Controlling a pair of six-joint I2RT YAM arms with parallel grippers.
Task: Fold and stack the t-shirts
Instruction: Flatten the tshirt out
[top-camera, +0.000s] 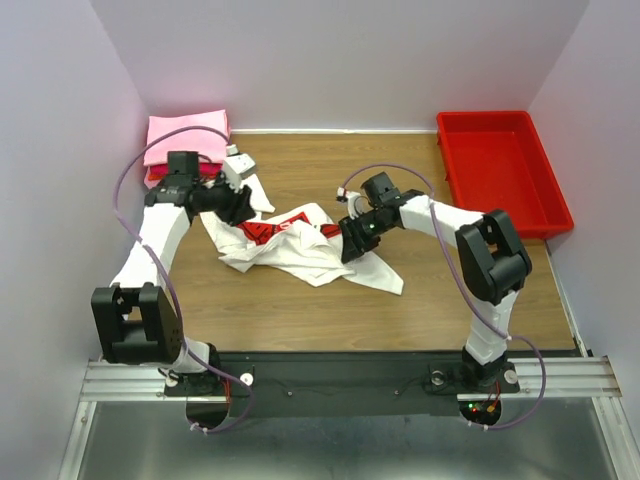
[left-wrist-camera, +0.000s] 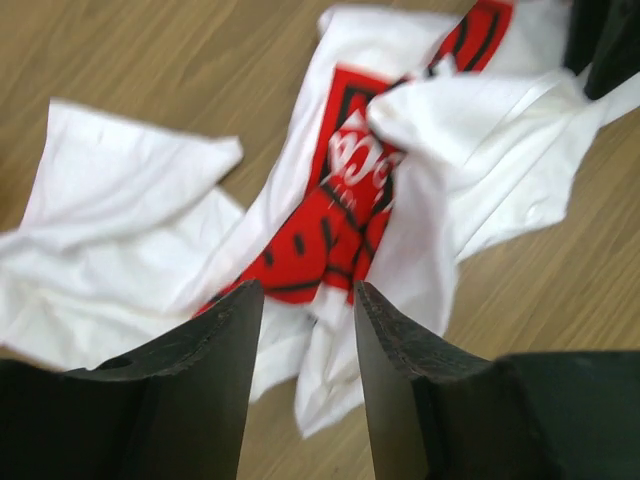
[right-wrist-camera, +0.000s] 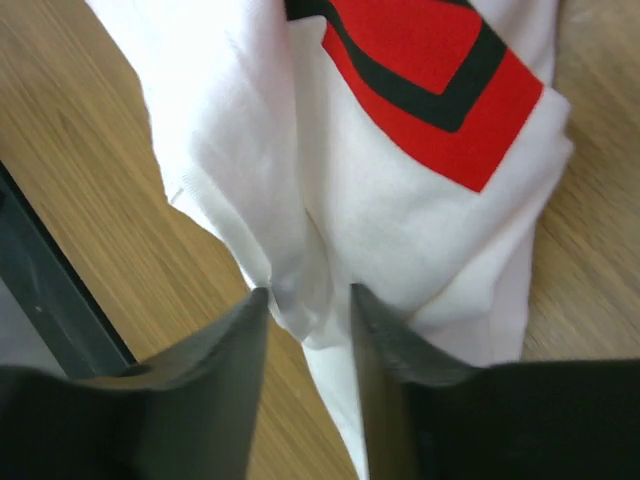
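Observation:
A large white t-shirt (top-camera: 300, 252) with a red printed graphic (top-camera: 262, 231) lies crumpled on the middle of the wooden table. My left gripper (top-camera: 243, 208) hovers over its left end, open; in the left wrist view the gripper (left-wrist-camera: 308, 300) has the shirt (left-wrist-camera: 130, 230) and its graphic (left-wrist-camera: 340, 210) lying loose below the gap. My right gripper (top-camera: 350, 245) is at the shirt's right side, jaws apart. In the right wrist view a loose white fold (right-wrist-camera: 300, 285) sits between the tips of this gripper (right-wrist-camera: 308, 300). A folded pink t-shirt (top-camera: 185, 135) rests on a red one (top-camera: 154, 178) at the back left.
A rigid red plastic tray (top-camera: 500, 170) stands at the back right of the table. White walls close in the back and both sides. The black base rail (top-camera: 330, 375) runs along the near edge and also shows in the right wrist view as a dark rail (right-wrist-camera: 50, 290).

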